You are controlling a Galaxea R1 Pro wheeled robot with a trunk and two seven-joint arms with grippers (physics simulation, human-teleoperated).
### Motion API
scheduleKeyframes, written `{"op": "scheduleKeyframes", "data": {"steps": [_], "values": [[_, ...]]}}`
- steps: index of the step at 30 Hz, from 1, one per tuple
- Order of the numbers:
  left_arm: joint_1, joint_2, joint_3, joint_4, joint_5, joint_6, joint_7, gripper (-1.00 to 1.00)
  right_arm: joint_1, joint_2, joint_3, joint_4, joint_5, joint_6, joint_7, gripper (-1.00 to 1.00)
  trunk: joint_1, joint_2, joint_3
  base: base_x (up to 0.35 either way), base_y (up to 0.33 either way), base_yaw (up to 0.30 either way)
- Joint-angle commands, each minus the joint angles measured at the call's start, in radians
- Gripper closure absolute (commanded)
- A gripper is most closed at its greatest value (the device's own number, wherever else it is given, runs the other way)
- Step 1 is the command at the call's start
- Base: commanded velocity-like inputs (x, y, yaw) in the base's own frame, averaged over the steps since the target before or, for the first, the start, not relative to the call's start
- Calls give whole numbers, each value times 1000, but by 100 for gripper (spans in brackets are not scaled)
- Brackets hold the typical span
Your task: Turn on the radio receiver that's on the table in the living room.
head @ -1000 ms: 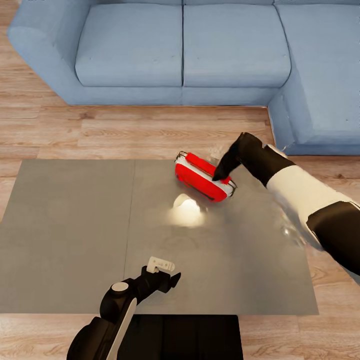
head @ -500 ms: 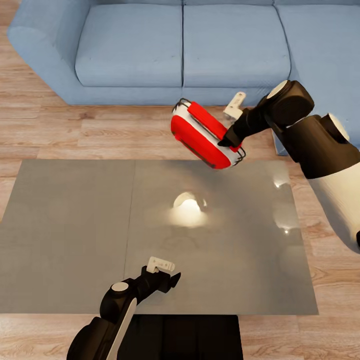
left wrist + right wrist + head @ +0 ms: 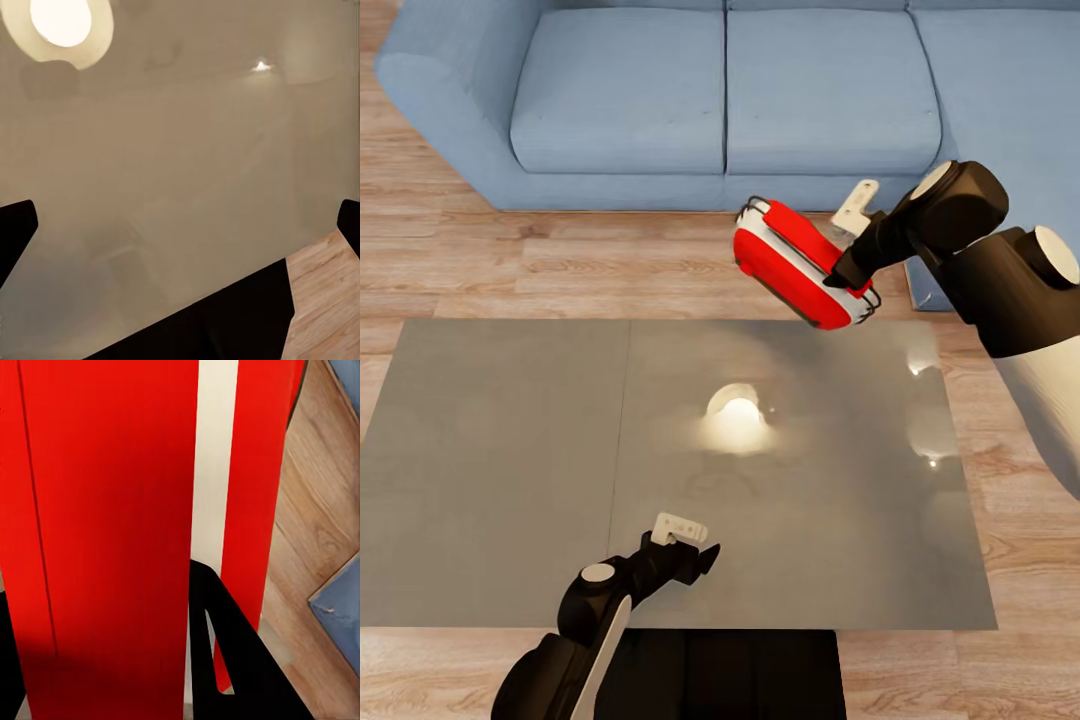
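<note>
Red radio receiver (image 3: 800, 265) clamped in right hand (image 3: 847, 272), carried rightward since, clear above table (image 3: 510, 450).

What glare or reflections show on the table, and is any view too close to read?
Head view: a bright lamp reflection glares on the table. Left wrist view: the same glare in one corner. Right wrist view: the radio receiver sits so close it reads as flat red.

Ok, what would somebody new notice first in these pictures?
The red radio receiver, held tilted in the air by the right gripper above the far edge of the grey table. Next, the lamp's bright reflection mid-table, and the blue sofa behind. The left gripper hovers open near the table's near edge.
</note>
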Motion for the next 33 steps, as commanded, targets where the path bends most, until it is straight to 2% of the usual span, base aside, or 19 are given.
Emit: {"op": "scheduleKeyframes", "data": {"steps": [1,4,9,13,19,24,33], "values": [[0,-1,0,-4,0,0,0,-100,0,-4,-1,0,3,0,0,100,0,0,0,0,0,0],[0,-2,0,-16,1,1,0,-100,0,-17,-3,0,1,0,1,100,0,0,0,0,0,0],[29,26,19,11,-26,3,-3,-100,31,-46,-15,32,-25,0,29,100,0,0,0,0,0,0],[51,48,22,33,-13,26,-4,-100,56,-48,-4,31,-20,0,51,100,0,0,0,0,0,0],[85,50,21,15,13,60,-6,-100,93,-49,2,23,-17,0,84,100,0,0,0,0,0,0],[98,36,20,-14,42,80,-19,-100,123,-49,1,-4,-14,0,112,100,0,0,0,0,0,0],[58,-15,22,-54,97,120,-69,-100,177,-49,-2,-53,28,0,162,100,0,0,0,0,0,0]]}}
